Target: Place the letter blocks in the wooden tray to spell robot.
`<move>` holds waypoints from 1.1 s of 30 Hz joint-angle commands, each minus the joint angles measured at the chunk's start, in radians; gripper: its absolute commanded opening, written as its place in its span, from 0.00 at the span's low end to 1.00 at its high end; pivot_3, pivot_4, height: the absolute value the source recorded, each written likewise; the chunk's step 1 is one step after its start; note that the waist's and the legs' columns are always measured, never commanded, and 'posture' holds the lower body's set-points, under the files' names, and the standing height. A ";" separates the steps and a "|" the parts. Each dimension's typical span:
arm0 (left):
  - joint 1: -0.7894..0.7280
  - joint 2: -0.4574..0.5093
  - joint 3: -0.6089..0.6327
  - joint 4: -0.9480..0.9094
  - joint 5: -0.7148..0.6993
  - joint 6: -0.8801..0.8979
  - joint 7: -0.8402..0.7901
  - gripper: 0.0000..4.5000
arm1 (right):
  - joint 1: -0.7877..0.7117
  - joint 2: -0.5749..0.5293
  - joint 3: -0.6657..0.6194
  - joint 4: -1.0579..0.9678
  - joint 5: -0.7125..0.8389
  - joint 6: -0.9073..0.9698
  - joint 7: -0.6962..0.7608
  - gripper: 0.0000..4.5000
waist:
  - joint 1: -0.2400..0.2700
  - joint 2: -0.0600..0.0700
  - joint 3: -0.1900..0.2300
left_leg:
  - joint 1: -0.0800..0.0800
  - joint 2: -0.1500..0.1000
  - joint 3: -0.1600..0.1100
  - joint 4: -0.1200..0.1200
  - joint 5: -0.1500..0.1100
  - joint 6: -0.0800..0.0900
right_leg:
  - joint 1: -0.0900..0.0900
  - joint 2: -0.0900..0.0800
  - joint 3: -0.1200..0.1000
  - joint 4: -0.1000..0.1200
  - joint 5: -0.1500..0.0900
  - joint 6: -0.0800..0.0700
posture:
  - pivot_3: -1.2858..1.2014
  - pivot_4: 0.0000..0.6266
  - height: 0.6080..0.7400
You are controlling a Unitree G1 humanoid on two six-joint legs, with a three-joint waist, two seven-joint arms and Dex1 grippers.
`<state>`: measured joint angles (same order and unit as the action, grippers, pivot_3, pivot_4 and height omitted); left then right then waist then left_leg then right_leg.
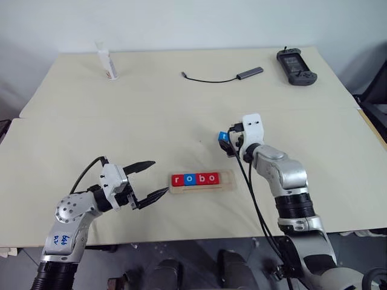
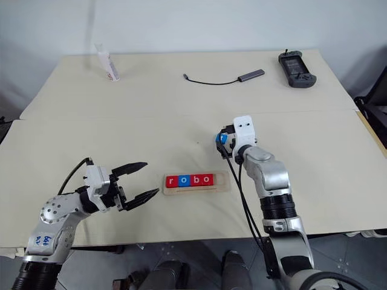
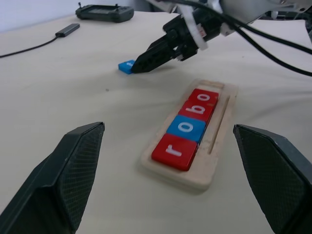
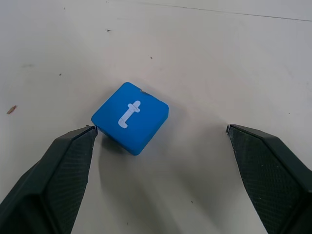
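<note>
Four of the five letter blocks already sit in the wooden tray [image 1: 202,189], reading r [image 1: 177,179], o [image 1: 188,179], b [image 1: 200,178], o [image 1: 211,177] from the robot's left: red, blue, red, red. One slot stays bare at the tray's right end, so the word lacks only its last letter.

That letter is the blue t block [image 4: 130,117], lying flat on the desk [image 1: 151,109] at about one o'clock from the tray, near it but clearly apart. The right gripper [image 4: 158,170] hangs over it with jaws spread wide, nothing held; in the right wrist view one fingertip [image 4: 73,151] looks to be touching or just beside the block's corner, while the other stands well off, so the block sits off-centre in the gap.

At roughly nine o'clock from the tray, the left gripper [image 1: 148,179] waits, also wide and empty, pointing towards the r end.

Judged from this, the job is mostly done. What remains is to close on the t, carry it towards seven o'clock to the open slot, and set it down upright beside the last o so the row reads robot.
</note>
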<state>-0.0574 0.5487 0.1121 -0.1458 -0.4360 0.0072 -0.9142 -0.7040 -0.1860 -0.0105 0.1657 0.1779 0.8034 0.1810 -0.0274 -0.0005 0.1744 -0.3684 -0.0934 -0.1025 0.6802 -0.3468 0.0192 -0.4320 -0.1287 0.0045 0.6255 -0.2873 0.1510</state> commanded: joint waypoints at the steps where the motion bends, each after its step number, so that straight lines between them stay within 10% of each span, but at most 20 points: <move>1: -0.001 0.012 0.017 -0.038 -0.010 0.002 0.000 1.00 | -0.013 0.031 0.011 -0.002 0.005 0.014 0.003 0.99 | -0.005 0.000 0.000 | 0.000 0.001 0.000 0.000 0.000 0.000 | 0.000 0.000 0.000 0.000 0.000 0.000 | 0.52 0.24 1.00; 21: -0.027 0.018 0.007 -0.025 -0.011 0.008 -0.032 1.00 | -0.072 0.152 0.008 0.110 -0.080 -0.038 -0.153 0.99 | -0.004 0.001 0.000 | -0.001 0.000 0.001 0.000 0.000 -0.001 | -0.003 0.000 0.001 0.002 0.000 0.000 | 0.52 0.24 1.00; 31: -0.025 0.015 0.006 -0.019 -0.011 0.001 -0.039 1.00 | -0.040 0.129 0.004 0.053 -0.077 -0.022 -0.118 0.33 | -0.007 0.001 0.000 | -0.001 0.001 0.001 -0.001 0.000 -0.001 | -0.004 0.001 0.001 0.002 0.000 -0.001 | 0.52 0.24 1.00; 33: -0.025 0.011 0.003 -0.017 -0.010 -0.002 -0.042 1.00 | -0.030 0.113 0.005 0.026 -0.080 -0.015 -0.105 0.33 | -0.006 0.001 0.000 | -0.001 0.001 0.001 -0.002 0.000 -0.001 | -0.004 0.001 0.001 0.002 0.000 -0.001 | 0.52 0.24 1.00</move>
<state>-0.0764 0.5610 0.1099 -0.1482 -0.4371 0.0208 -0.9527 -0.7507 -0.0597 -0.0048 0.2267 0.0936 0.7707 0.0645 -0.0336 0.0003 0.1740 -0.3692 -0.0929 -0.1015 0.6785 -0.3469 0.0185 -0.4360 -0.1281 0.0053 0.6273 -0.2877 0.1503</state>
